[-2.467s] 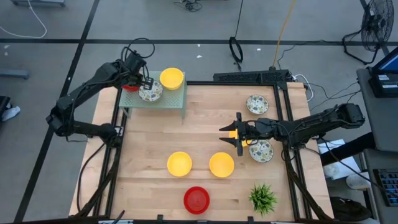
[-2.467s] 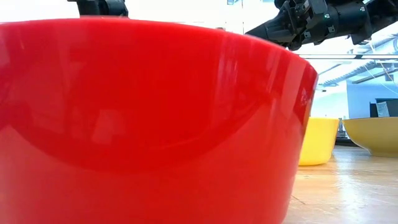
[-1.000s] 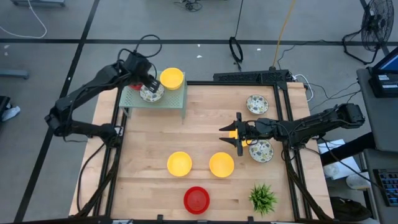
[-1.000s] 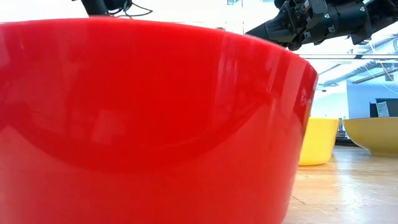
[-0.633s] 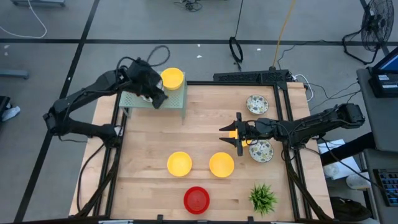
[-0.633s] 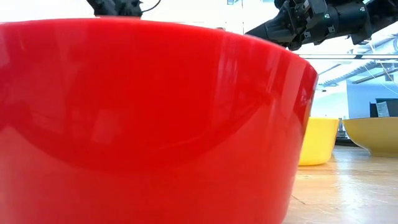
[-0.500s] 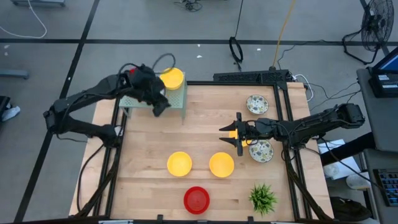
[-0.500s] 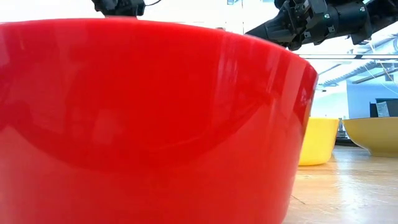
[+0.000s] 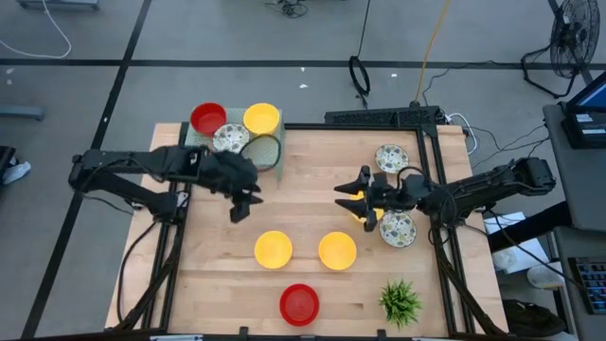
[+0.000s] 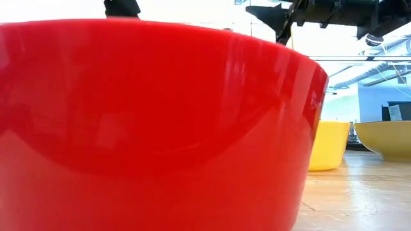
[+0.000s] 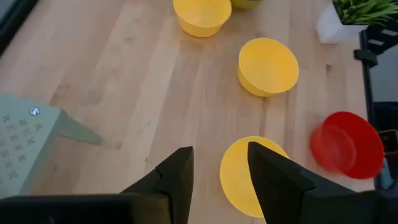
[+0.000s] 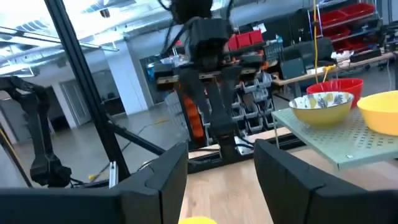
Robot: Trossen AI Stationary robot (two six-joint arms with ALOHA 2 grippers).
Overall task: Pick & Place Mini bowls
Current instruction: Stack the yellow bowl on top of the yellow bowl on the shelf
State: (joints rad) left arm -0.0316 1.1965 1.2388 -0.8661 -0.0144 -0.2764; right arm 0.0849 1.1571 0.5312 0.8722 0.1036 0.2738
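Observation:
Three mini bowls stand on the pale green shelf [image 9: 220, 154] at the far left: red [image 9: 208, 118], patterned white [image 9: 229, 139] and yellow [image 9: 262, 118]. On the table stand three yellow bowls [image 9: 274, 249] [image 9: 337, 251], a red bowl [image 9: 300, 303] and two patterned bowls [image 9: 391, 158] [image 9: 398, 228]. My left gripper [image 9: 240, 204] [image 11: 221, 155] hangs open over the table, near the shelf, above bare wood. My right gripper [image 9: 352, 199] [image 12: 221, 149] is open over the third yellow bowl [image 9: 361, 206], mostly hidden under it.
A small green plant [image 9: 400, 301] stands at the near right corner. The near red bowl [image 10: 154, 128] fills the low view, with yellow bowls [image 10: 329, 146] behind it. A black frame [image 9: 431, 170] borders the table's right side. Bare wood lies in the middle and at the near left.
My left gripper has drawn off the shelf and swung toward the near side, out over the table's middle left; the patterned bowl stays on the shelf, and the red bowl there shows again. My right gripper has risen and levelled out over its yellow bowl.

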